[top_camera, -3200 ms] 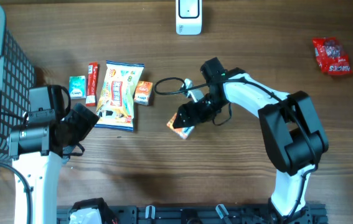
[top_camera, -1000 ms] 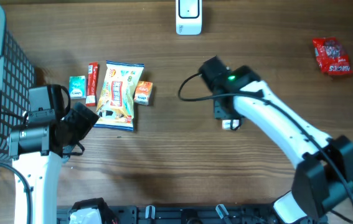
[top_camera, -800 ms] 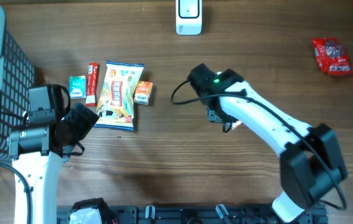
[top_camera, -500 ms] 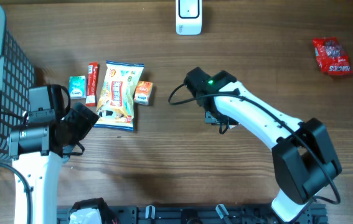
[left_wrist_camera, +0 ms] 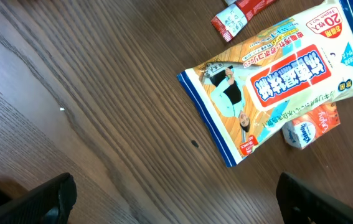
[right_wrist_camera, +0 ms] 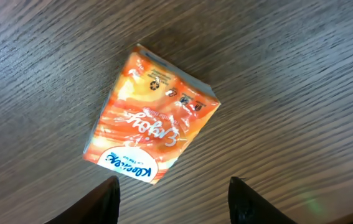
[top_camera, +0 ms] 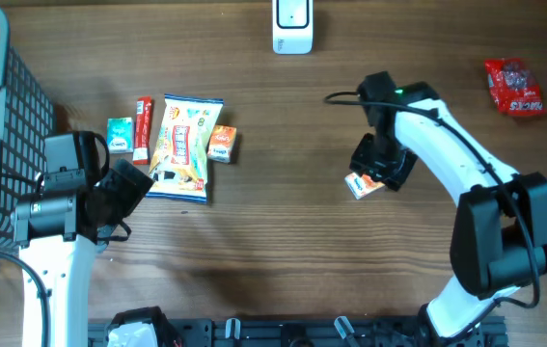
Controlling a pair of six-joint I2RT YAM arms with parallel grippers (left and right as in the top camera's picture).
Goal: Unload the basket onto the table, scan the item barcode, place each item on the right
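Tissue pack (right_wrist_camera: 151,112), orange and soft-wrapped, lies flat on the desk (top_camera: 254,289) between its middle and its right edge, skewed to the wood grain. My right claw (right_wrist_camera: 177,199) hangs directly over it with the jaws parted and nothing between them; the pack is free, ahead of the fingertips. My left claw (left_wrist_camera: 185,199) stands wide and empty near the left edge, beside a printed snack bag (left_wrist_camera: 276,81).

Step in hand, as I judge it: take a fresh grip that leaves the barcode exposed, then carry the pack to the white device (top_camera: 292,26) at the far edge, which I take for the scanner. To do it well, I should turn my wrist until the jaws square up with the pack's long sides, close on those sides only, and squeeze lightly, since the wrap will yield and crease.

Not resolved: no barcode shows on the upper face, only a logo and small marks, so it may be underneath or on an edge. From overhead my right claw covers part of the pack. The device's window cannot be made out.
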